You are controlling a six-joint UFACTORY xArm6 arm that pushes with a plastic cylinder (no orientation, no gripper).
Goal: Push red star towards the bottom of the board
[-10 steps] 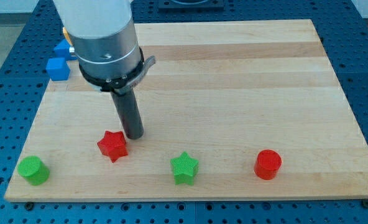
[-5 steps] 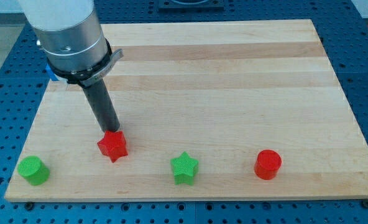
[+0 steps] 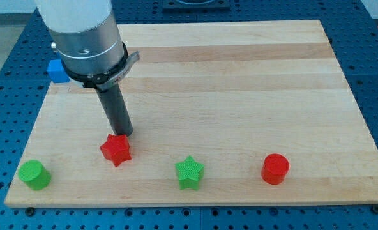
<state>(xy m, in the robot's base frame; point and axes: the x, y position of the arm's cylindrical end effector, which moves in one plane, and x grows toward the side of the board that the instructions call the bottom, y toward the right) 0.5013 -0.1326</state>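
Touching ridged red star [image 3: 116, 149] at its top edge — my tip [image 3: 124, 135], smooth dark rod; no gripper fitted.

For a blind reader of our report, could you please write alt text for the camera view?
My tip sits just above the red star, on a wooden board. Along the bottom: green cylinder, green star, red cylinder; a blue cube at upper left.

Robotics lab bench: blue perforated mounting table [image 3: 368, 96] w/ wooden board [image 3: 240, 76] on top, under industrial arm.
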